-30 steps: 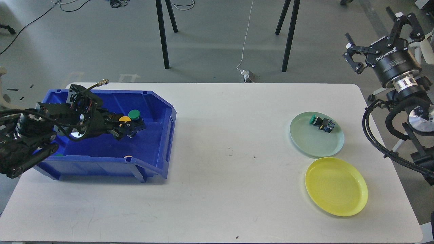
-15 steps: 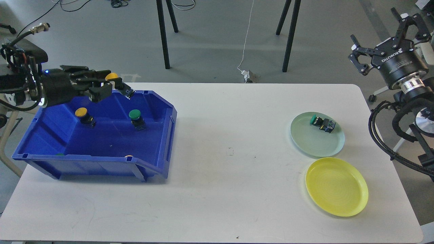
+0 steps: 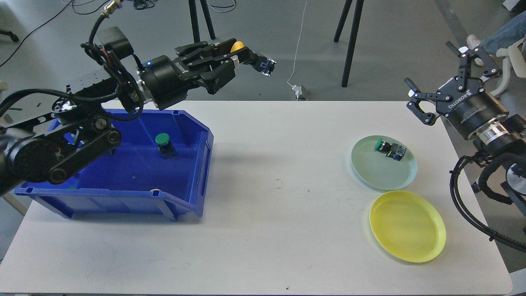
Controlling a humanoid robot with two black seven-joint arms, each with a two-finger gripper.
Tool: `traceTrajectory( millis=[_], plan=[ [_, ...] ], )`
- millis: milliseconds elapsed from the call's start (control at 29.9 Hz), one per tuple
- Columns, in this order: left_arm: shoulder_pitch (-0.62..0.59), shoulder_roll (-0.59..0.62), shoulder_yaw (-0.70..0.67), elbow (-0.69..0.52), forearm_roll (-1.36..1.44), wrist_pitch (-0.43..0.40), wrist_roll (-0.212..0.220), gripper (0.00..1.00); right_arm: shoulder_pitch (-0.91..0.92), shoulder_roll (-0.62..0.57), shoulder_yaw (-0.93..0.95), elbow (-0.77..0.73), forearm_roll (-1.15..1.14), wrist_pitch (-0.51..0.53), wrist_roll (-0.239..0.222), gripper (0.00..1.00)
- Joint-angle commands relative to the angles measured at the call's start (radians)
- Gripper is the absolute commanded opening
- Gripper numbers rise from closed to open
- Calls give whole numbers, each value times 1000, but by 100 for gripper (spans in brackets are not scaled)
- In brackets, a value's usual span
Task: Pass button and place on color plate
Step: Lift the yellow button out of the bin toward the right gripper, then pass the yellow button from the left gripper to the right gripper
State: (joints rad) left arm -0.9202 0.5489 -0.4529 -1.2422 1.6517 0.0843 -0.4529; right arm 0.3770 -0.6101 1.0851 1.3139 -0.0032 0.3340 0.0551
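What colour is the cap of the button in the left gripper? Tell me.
Yellow cap, head view.

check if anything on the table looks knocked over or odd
Only the green button on the pale green plate stands out: it lies on its side, whereas the one in the blue bin stands upright. Nothing looks spilled or damaged.

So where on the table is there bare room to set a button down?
The yellow plate is bare. So is the wide tabletop between the blue bin and both plates. The green plate already holds a green button.
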Motion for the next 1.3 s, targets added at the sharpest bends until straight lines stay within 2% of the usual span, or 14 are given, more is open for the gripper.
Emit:
traceTrajectory(
  millis=[0,301,434,534,701,868,1069,1202,1269],
  plan=[
    [4,-67,5,32,68,3,-3,35,0,19,-46,39,-11,-20,2,95],
    [24,-125,6,60,115,29,-3,35,16,199,-123,64,-231,-38,0,90],
    [26,-132,8,60,117,29,-3,34,55,245,-186,53,-271,-44,2,84],
    [26,-132,8,60,117,29,-3,34,80,302,-214,50,-285,-70,6,84],
    [26,-133,6,61,117,31,-3,34,114,320,-214,33,-287,-76,6,83],
    [24,-145,6,61,117,31,-3,34,134,320,-215,24,-287,-78,6,71],
    [24,-145,6,61,117,31,-3,34,135,320,-217,25,-287,-76,6,51],
    [26,-145,6,61,117,31,-1,34,135,320,-217,25,-287,-75,5,48],
    [26,-147,6,61,117,31,-1,34,137,320,-218,25,-287,-73,2,43]
  ],
)
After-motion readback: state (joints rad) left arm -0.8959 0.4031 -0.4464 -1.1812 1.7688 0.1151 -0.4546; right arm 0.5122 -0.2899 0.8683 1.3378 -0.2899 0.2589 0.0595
